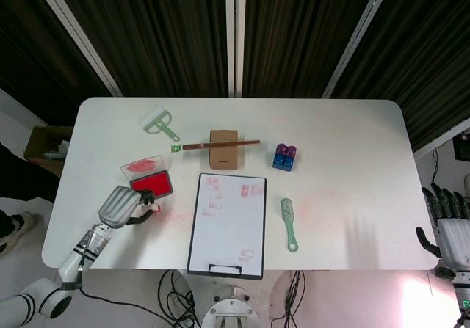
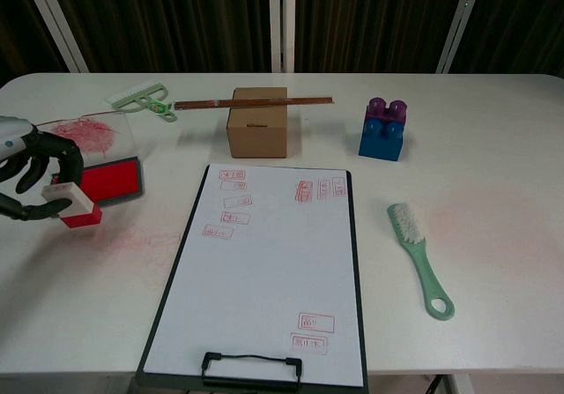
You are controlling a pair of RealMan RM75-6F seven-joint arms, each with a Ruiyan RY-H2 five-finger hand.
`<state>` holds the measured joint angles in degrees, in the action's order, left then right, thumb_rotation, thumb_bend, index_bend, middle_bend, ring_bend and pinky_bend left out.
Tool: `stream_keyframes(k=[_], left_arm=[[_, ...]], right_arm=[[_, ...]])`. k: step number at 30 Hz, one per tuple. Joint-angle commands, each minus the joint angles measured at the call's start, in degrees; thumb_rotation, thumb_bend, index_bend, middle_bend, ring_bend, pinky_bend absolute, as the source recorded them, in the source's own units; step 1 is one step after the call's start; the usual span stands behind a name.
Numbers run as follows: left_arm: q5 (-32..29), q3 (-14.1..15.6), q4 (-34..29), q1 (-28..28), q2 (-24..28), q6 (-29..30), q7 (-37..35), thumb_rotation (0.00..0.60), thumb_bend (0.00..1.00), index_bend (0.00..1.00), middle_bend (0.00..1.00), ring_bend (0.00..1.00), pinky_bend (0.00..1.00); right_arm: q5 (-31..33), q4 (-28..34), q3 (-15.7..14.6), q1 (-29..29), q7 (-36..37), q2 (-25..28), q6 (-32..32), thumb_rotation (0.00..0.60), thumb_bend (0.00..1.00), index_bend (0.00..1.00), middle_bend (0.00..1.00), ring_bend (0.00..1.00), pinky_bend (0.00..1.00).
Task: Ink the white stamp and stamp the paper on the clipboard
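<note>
We see one white stamp point(image 2: 77, 205) above the table beside one red ink pad point(image 2: 113, 180), our left hand point(image 2: 31, 179) gripping it. One clipboard point(image 2: 167, 299) lies centre; our right hand point(image 1: 449, 229) hangs empty, fingers apart.

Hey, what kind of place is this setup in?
Probably a robot lab or test room: a white table in front of dark curtains, loose cables on the floor beneath, and unrelated test props like a toy block and brush.
</note>
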<state>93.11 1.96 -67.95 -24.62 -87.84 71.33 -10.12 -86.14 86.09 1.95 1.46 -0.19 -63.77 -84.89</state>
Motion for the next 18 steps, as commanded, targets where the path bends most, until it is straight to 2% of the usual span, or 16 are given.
stream_keyframes(k=[1,8,18], left_arm=[[-0.4,-1.3,0.3,-0.7,0.9,0.6,-1.6,0.600,0.47,0.72,0.70,0.72,0.85],[-4.0,-4.3,3.6,-3.6,0.5,-3.8,-6.0,0.600,0.48,0.74,0.74,0.75,0.85],[-5.1,-4.6,12.2,-5.5,-4.0,-6.6,-11.4,0.600,0.48,0.75,0.75,0.76,0.85]], right_arm=[[0.0,0.3,0.0,0.1,-0.3,0.1,0.0,0.600,0.29,0.00,0.00,0.00,0.00],[0.2,1.4,0.2,0.2,-1.4,0.3,0.2,0.600,0.29,0.00,0.00,0.00,0.00],[0.6,2.5,0.4,0.3,-2.6,0.8,0.3,0.600,0.29,0.00,0.00,0.00,0.00]])
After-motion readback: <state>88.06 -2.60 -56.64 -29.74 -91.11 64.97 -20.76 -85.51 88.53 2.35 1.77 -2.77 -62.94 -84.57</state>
